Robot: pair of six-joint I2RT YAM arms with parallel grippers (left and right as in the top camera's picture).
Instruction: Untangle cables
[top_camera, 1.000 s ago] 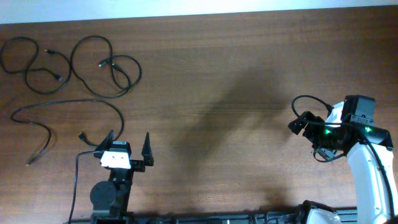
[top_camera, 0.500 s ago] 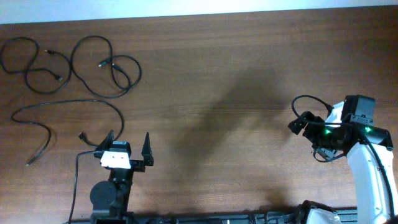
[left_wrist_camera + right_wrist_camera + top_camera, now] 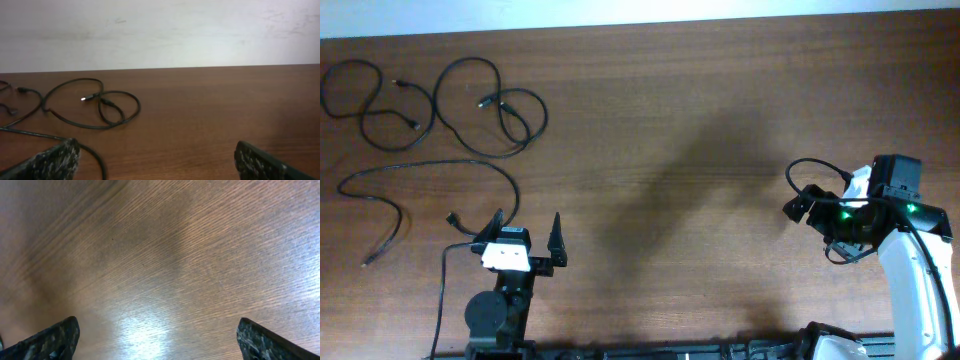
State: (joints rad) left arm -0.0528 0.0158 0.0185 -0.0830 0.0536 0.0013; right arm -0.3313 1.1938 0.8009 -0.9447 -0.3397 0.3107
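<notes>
Cables (image 3: 420,163) lay only on the left part of the brown wooden table (image 3: 670,120), none of them in either arm's jaws. Nearest the robot, the left gripper (image 3: 528,216) hung raised over the near edge with its jaws wide apart and nothing between them; its wrist view showed the left gripper (image 3: 157,160) as two dark fingertips at the bottom corners with bare wood between. The right gripper (image 3: 160,340) hung over bare wood on the far right, well apart from every cord, its jaws likewise spread wide and empty, and the white right arm (image 3: 905,270) rose from the near right corner. Just beyond the left gripper ran the closest cord, a long thin black line that passed near the left finger (image 3: 55,160), arched across to the left and curled back toward the near edge, ending in a small plug (image 3: 366,261). Farther off lay a looped cord (image 3: 470,60), its two rings crossing one another, with a pale plug tip (image 3: 84,98) inside the loops. Left of it, in the far left corner, another cord (image 3: 340,68) wound in loose curves. Behind the table's far edge stood a white wall (image 3: 160,30).
</notes>
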